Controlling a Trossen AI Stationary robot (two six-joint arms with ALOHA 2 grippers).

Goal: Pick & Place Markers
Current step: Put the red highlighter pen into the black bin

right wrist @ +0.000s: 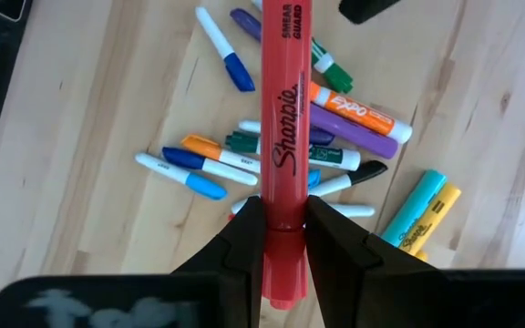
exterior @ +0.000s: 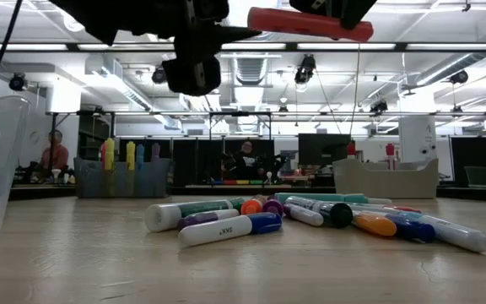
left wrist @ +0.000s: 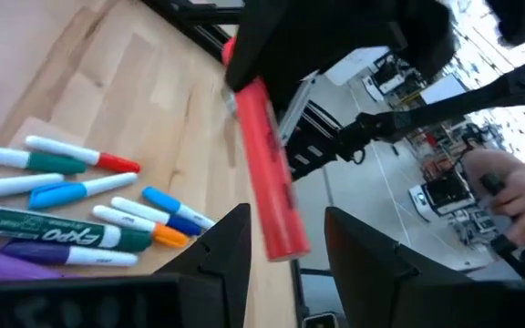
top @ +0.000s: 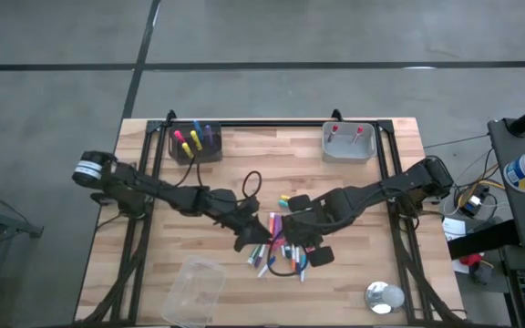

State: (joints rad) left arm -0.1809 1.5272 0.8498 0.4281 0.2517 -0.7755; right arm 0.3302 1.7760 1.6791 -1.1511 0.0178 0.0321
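Markers [top: 276, 248] mostly lie heaped mid-table; few stand in the far-edge bins. Right gripper [right wrist: 276, 228] clamps a red highlighter [right wrist: 281, 118]; left gripper [left wrist: 285, 241] gapes beside it.

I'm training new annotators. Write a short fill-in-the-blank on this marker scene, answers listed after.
1. The right gripper is shut on a ____ marker.
2. The left gripper is ____, with that marker's end between its fingers.
3. The held marker's barrel reads ____.
4. The marker pile lies on the ____.

Answers: red; open; Sharpie; table
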